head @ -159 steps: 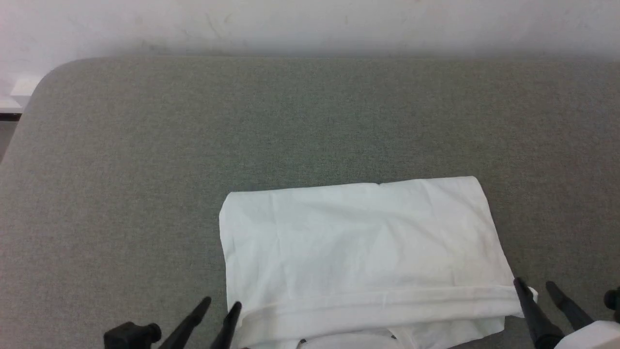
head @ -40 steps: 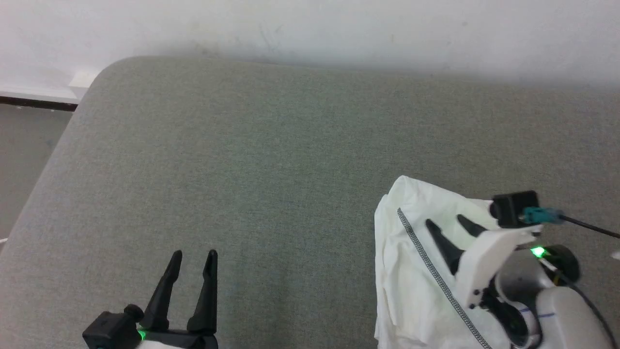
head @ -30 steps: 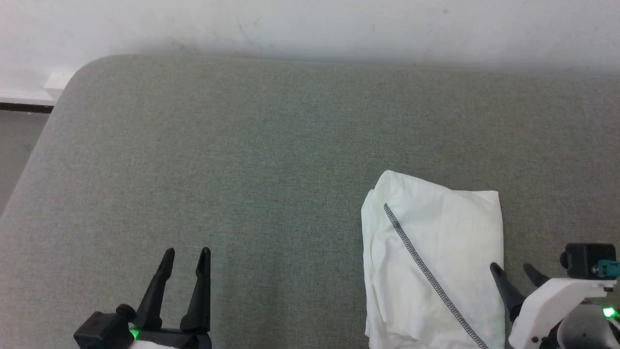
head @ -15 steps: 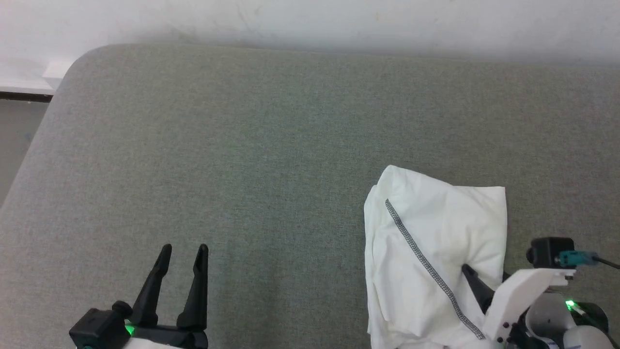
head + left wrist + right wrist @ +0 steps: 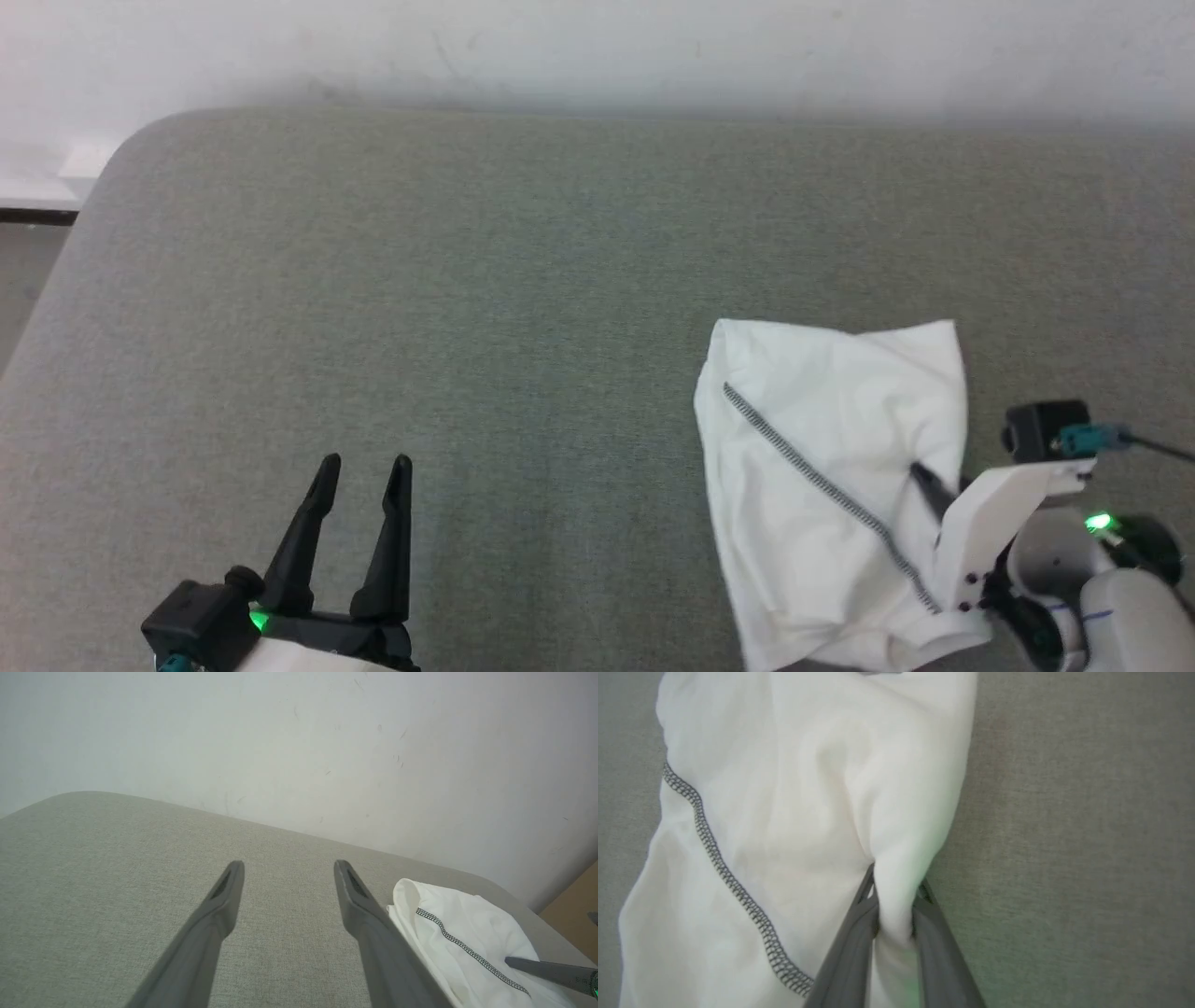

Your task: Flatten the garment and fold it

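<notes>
You have a big grey-green cloth surface (image 5: 467, 308) in front of you, with a round corner at the far left. Behind it stands a white wall (image 5: 597, 47) with a few small marks.

My left gripper (image 5: 365, 462) sits low on my left side, both dark fingers (image 5: 219, 905) pointing up and away from me. The jaws are spread wide with nothing between them. A green light glows on its dark wrist block (image 5: 201, 616). My right gripper (image 5: 929, 481) reaches in from the lower right, angled up and toward my left. Its white wrist housing (image 5: 994, 509) is tilted, with a green light lit behind it (from the head camera I can make out just one finger). Through the right wrist camera I see its two fingers drawn close together, pinching a fold of the garment (image 5: 784, 788) between the tips.
</notes>
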Controlling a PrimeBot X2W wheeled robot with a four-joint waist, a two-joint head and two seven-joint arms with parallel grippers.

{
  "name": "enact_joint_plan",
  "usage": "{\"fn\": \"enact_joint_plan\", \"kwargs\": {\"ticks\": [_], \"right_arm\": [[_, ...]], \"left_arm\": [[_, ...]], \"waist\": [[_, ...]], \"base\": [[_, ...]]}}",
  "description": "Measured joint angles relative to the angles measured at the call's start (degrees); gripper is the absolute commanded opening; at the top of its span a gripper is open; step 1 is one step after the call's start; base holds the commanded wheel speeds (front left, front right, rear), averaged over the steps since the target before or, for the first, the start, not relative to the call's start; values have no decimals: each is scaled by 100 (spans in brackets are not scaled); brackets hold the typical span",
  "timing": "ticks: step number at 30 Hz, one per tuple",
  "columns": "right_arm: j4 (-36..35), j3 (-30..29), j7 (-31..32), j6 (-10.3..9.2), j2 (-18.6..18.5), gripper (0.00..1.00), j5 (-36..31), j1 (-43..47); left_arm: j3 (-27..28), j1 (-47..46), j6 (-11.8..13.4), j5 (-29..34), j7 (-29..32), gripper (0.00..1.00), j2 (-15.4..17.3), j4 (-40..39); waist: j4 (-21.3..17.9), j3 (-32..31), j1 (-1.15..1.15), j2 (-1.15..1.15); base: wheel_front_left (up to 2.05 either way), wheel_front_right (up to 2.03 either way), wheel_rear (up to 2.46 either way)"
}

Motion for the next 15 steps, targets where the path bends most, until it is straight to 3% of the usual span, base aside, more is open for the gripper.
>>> {"fn": "enact_joint_plan", "kwargs": {"ticks": [7,15], "right_arm": [[-505,149,578,-1,-753,0,-278,-489],[-814,503,1056,-1,-1289,0,-322,-1159]], "left_arm": [[-8,-24,5,4,-13,100,3,-88],[13,-283,4,49,-13,100,110,-326]], "waist": [[-373,42,0,1],[-846,317,0,1]], "base": [[0,0,0],[0,0,0]]}}
